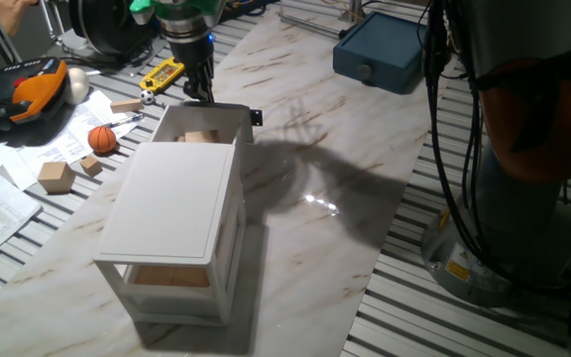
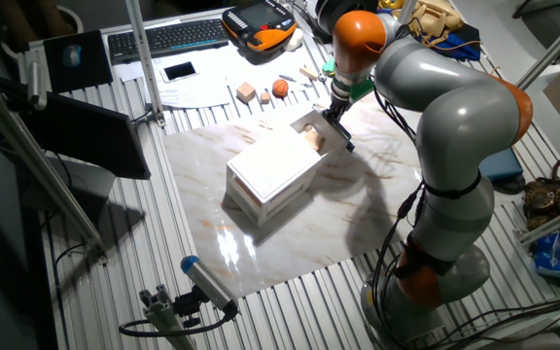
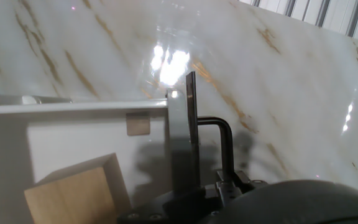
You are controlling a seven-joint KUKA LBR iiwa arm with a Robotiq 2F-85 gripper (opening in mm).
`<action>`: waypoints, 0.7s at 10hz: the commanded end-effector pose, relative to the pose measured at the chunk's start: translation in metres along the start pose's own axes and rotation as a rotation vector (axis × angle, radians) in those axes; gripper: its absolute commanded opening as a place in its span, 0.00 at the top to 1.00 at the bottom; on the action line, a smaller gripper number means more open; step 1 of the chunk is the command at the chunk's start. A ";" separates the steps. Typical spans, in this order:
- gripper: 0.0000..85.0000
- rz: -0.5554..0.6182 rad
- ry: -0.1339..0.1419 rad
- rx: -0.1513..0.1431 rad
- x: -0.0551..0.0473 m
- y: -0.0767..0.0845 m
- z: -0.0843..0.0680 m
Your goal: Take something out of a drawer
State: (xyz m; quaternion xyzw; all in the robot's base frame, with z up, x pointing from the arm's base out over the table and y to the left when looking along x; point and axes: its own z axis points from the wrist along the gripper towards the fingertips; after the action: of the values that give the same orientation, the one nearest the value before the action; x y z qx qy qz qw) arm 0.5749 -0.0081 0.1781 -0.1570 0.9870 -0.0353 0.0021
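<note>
The white cabinet (image 1: 171, 203) stands on the marble table with its top drawer (image 1: 238, 124) pulled out at the far end. A light-tan wooden block (image 1: 200, 137) lies inside the drawer, free of the gripper. It also shows in the other fixed view (image 2: 313, 139) and at the lower left of the hand view (image 3: 73, 193). My gripper (image 1: 198, 91) is at the drawer's front wall, near the small black handle (image 3: 222, 140). Its fingers (image 3: 188, 124) are nearly closed and hold the drawer's front. In the other fixed view the gripper (image 2: 335, 105) is over the drawer's (image 2: 304, 122) far rim.
An orange ball (image 1: 102, 139) and small wooden cubes (image 1: 56, 177) lie on the papers left of the cabinet. A blue case (image 1: 380, 55) sits at the far right of the table. The arm's base (image 1: 523, 149) stands at the right.
</note>
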 end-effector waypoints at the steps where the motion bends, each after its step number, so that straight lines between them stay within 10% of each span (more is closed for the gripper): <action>1: 1.00 0.000 0.001 0.001 0.000 -0.001 0.000; 7: 1.00 0.037 -0.012 -0.009 0.001 -0.011 0.000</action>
State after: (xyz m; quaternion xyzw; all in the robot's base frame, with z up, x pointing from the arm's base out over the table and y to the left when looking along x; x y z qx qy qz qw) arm 0.5778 -0.0188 0.1789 -0.1393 0.9898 -0.0303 0.0068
